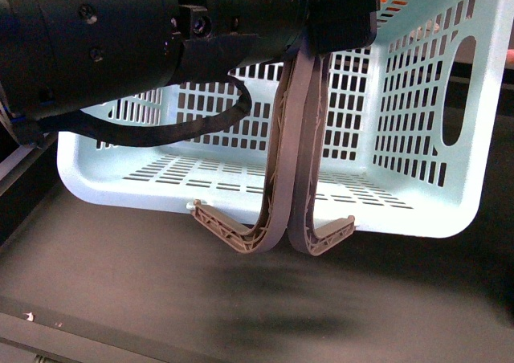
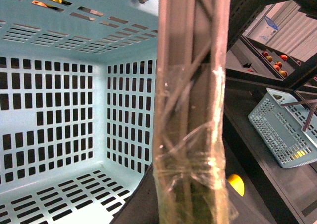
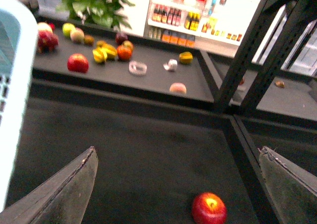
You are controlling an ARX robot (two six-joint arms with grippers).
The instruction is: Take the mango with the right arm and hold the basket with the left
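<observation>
Suspension by its two grey-brown plastic swing handles [image 1: 293,138], clamped together in the black left gripper [image 1: 341,14], keeps the light aqua-blue slotted plastic basket [image 1: 418,122] tilted, mouth open for loading, while the right gripper [image 3: 177,154] hangs wide apart and empty near a round red fruit [image 3: 209,207]; what may be the yellow-orange mango [image 2: 237,184] peeks past the handles.

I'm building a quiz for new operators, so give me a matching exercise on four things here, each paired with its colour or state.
Things:
1. basket
2. swing handles
3. right gripper
4. round fruit nearest the right gripper

Colour or state:
A. red, lying on the dark surface
B. open, nothing between the fingers
C. aqua-blue, slotted walls
D. grey-brown, clamped together by the left gripper

Pairs: 1-C, 2-D, 3-B, 4-A
</observation>
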